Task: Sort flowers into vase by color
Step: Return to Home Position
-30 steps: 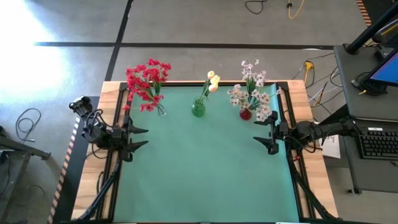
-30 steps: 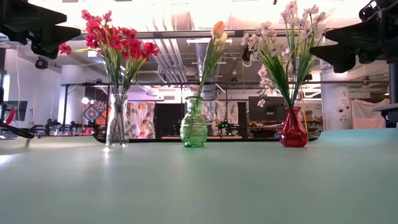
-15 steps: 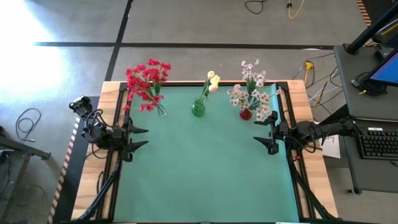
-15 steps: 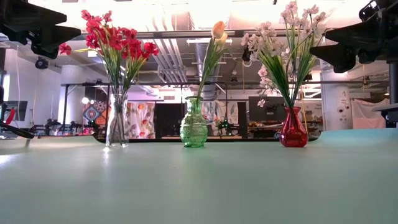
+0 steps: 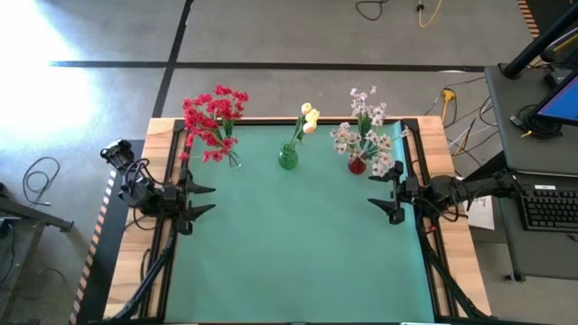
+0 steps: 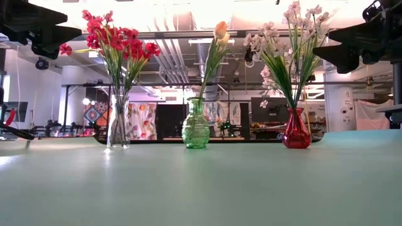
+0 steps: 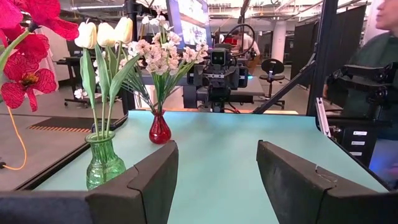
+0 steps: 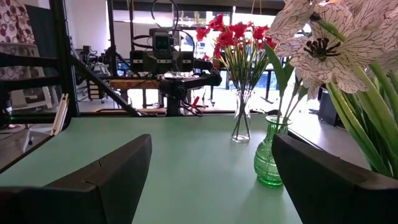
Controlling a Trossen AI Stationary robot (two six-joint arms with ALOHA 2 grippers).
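Three vases stand in a row along the far edge of the green mat. The red flowers (image 5: 213,117) stand with their stems in a clear glass vase (image 6: 117,125) at the far left. The cream-yellow buds (image 5: 310,117) stand in a green glass vase (image 5: 288,159) in the middle. The white-pink sprays (image 5: 366,135) stand in a red vase (image 5: 357,166) at the far right. My left gripper (image 5: 206,199) is open and empty at the mat's left edge. My right gripper (image 5: 379,195) is open and empty at the right edge.
The green mat (image 5: 298,244) lies bare between the arms and toward the near edge. A desk with a keyboard (image 5: 548,206) stands right of the table. A person (image 7: 379,56) shows beyond the table in the left wrist view.
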